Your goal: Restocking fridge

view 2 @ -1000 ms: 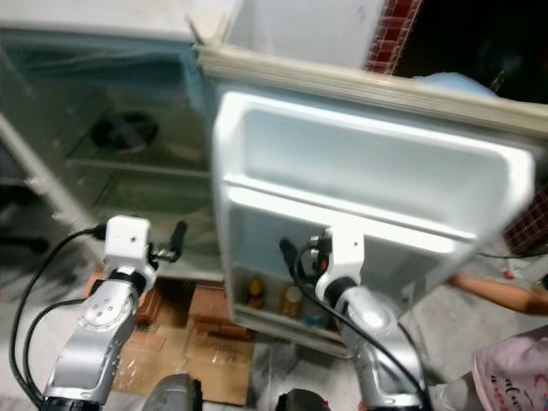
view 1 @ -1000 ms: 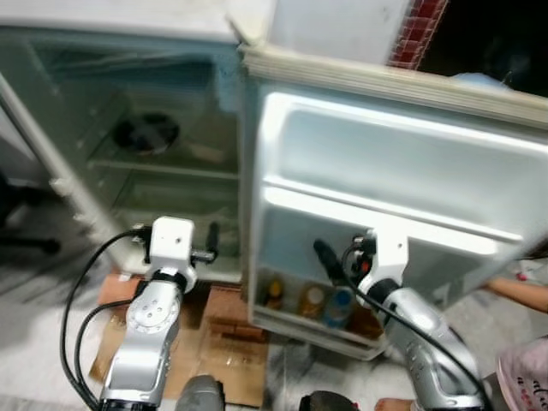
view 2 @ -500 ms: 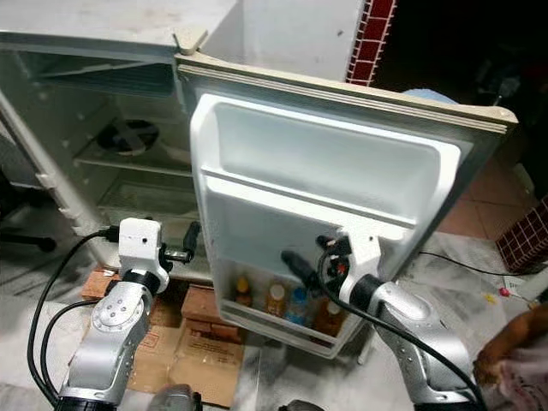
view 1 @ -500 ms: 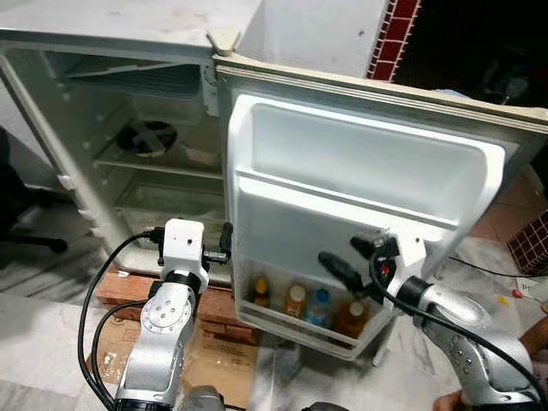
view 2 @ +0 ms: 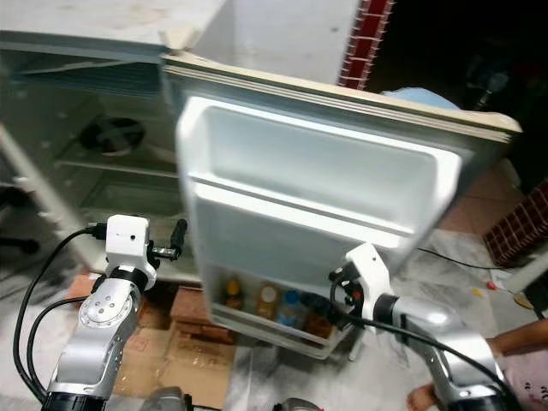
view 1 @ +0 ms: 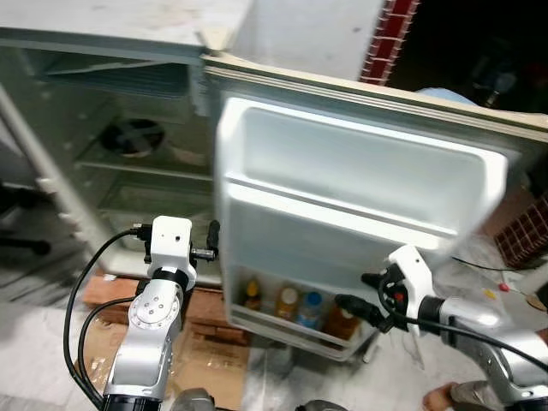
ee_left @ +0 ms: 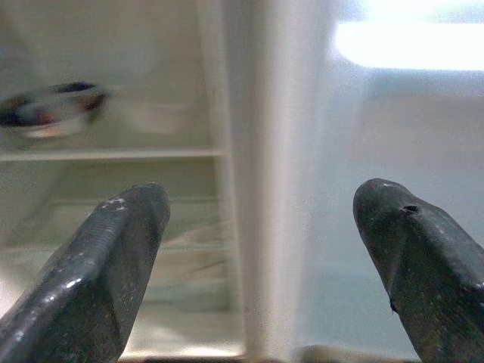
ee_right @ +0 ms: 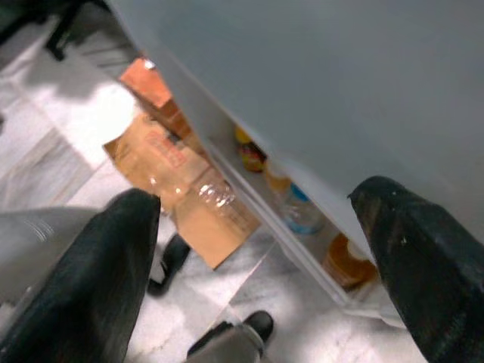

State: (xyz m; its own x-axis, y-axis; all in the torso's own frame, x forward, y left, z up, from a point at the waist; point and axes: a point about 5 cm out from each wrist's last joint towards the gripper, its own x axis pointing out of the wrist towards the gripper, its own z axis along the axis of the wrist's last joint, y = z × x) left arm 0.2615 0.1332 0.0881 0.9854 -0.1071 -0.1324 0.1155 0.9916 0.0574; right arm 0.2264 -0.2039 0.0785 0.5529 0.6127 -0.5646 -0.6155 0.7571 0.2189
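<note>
Fridge door (view 1: 360,184) stands open, bottles (view 1: 295,304) in its bottom rack.
Left gripper (ee_left: 261,249), fingers apart, empty, near the door's hinge edge; right gripper (ee_right: 265,265), spread and empty, at the bottles' 3 o'clock.

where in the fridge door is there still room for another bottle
The upper door shelf looks bare, bordered by the door's rim above and the white rail below. The bottom door shelf is crowded: four bottles stand in a row, with the right claw close by.
</note>
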